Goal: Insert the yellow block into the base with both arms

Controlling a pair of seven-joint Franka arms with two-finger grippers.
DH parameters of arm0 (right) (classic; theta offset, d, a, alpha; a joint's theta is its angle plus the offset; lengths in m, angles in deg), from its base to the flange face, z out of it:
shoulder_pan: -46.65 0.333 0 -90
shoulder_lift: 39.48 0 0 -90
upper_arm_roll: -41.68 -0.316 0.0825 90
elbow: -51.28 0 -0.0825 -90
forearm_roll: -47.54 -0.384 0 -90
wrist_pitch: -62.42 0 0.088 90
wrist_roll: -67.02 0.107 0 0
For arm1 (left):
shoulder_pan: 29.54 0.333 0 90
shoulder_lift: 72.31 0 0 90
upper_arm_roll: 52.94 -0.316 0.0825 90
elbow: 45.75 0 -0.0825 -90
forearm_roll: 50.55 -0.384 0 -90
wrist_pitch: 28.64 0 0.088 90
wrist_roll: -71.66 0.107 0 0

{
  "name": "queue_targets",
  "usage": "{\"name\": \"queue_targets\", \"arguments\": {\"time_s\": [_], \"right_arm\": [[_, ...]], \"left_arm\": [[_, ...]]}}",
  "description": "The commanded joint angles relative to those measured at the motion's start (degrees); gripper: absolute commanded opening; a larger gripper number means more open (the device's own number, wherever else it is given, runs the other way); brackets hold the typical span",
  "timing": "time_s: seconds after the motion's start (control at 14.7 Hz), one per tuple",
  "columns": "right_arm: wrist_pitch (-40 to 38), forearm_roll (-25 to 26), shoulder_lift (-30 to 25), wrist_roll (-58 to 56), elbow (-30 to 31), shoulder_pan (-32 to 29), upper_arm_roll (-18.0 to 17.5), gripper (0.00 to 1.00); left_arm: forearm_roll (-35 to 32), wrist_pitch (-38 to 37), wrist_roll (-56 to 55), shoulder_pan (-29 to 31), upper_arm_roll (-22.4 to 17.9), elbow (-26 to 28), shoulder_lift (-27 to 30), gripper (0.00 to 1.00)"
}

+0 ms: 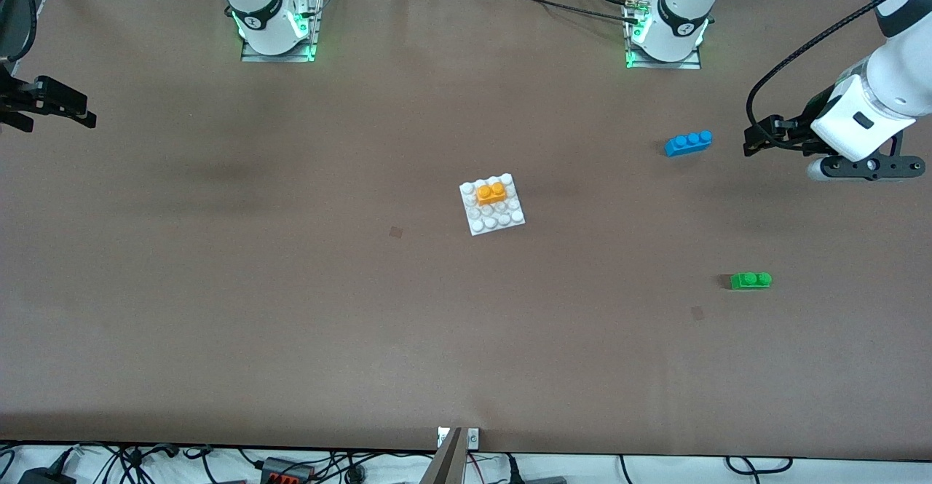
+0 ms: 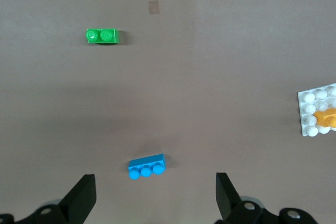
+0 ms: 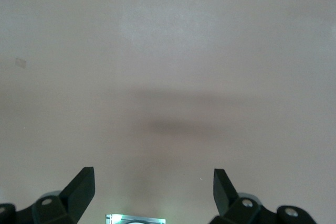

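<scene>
The yellow block [image 1: 491, 193] sits on the white base [image 1: 504, 219] in the middle of the table, on the second row of studs from the base's edge nearer the robots. The left wrist view shows the base [image 2: 310, 98] and part of the yellow block [image 2: 325, 117] at its picture edge. My left gripper [image 1: 753, 142] is open and empty, up in the air at the left arm's end of the table, beside the blue brick; it also shows in the left wrist view [image 2: 156, 198]. My right gripper [image 1: 80, 109] is open and empty over the right arm's end of the table, with only bare table under it in the right wrist view [image 3: 153, 190].
A blue three-stud brick [image 1: 688, 143] lies toward the left arm's end, also in the left wrist view [image 2: 147, 166]. A green two-stud brick [image 1: 751, 280] lies nearer the front camera, also in the left wrist view [image 2: 102, 36]. The arm mounts [image 1: 277, 47] stand along the table's edge.
</scene>
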Motion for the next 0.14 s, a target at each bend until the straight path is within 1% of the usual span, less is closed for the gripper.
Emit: {"name": "queue_targets", "arguments": {"time_s": [0.0, 0.07], "right_arm": [[-0.4, -0.5, -0.9, -0.1, 0.7, -0.2, 0.0, 1.00], [-0.4, -0.5, -0.9, -0.1, 0.7, -0.2, 0.0, 1.00]], "left_arm": [[1.1, -1.4, 2.1, 0.5, 0.0, -1.4, -0.6, 1.00], [1.2, -1.4, 2.1, 0.5, 0.0, -1.4, -0.6, 1.00]]}}
